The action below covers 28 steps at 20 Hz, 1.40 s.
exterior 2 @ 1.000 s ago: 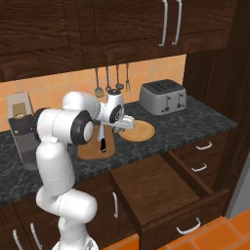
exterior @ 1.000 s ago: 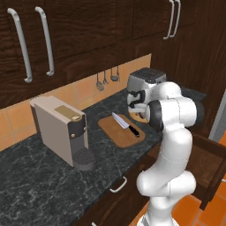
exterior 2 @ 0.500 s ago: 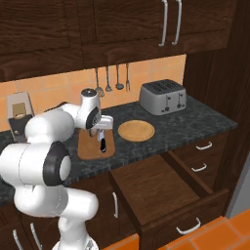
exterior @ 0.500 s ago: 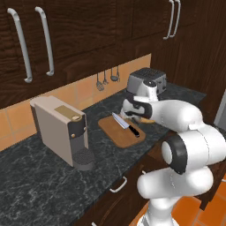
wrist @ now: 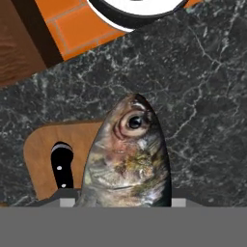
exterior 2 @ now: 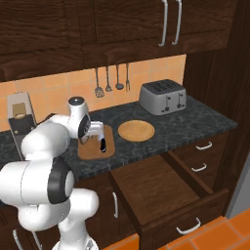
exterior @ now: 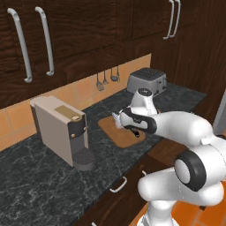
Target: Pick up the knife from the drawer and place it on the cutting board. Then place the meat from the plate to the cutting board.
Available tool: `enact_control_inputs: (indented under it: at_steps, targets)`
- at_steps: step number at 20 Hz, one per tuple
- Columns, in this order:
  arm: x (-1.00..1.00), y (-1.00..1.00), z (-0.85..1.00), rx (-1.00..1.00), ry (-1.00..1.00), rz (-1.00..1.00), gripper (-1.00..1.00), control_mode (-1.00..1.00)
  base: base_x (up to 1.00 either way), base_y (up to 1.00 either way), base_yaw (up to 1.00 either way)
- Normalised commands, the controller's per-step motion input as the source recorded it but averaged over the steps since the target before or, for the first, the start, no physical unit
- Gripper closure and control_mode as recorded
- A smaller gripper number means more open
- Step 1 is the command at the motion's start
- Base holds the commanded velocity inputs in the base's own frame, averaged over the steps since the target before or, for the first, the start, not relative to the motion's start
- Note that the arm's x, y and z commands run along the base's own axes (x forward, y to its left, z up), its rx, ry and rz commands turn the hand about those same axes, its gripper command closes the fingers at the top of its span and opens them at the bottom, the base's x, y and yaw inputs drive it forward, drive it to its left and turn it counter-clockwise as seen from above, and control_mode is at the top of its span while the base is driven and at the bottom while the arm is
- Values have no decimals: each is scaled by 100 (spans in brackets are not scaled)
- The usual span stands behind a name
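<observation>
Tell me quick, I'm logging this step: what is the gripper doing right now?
Gripper: closed on the fish, holding it above the cutting board, where the knife already lies.

The arm (exterior: pixel 185 132) is glossy white, built of thick rounded segments like swollen tubes. Dark grey to black rings mark its joints, one showing as a round black disc with a white centre.

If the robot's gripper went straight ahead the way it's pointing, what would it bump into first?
The gripper, holding the fish, points down at the dark counter beside the cutting board. Probably the fish's head meets the counter first; depth is unclear.
</observation>
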Motion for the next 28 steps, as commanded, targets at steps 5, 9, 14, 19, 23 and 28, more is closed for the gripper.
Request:
enact_control_inputs:
  at_steps: [5,9,14,19,23,28]
  targets:
    - [17,6,-19,-13,0,0,100,-100,0,0,0]
    - [0,8,-19,-9,0,0,100,-100,0,0,0]
    - [12,1,-5,-3,0,0,100,-100,0,0,0]
    - [5,0,-10,0,0,0,100,-100,0,0,0]
    - [4,0,-14,0,0,0,-100,-100,0,0,0]
    - [1,0,-2,0,-3,0,-100,-100,0,0,0]
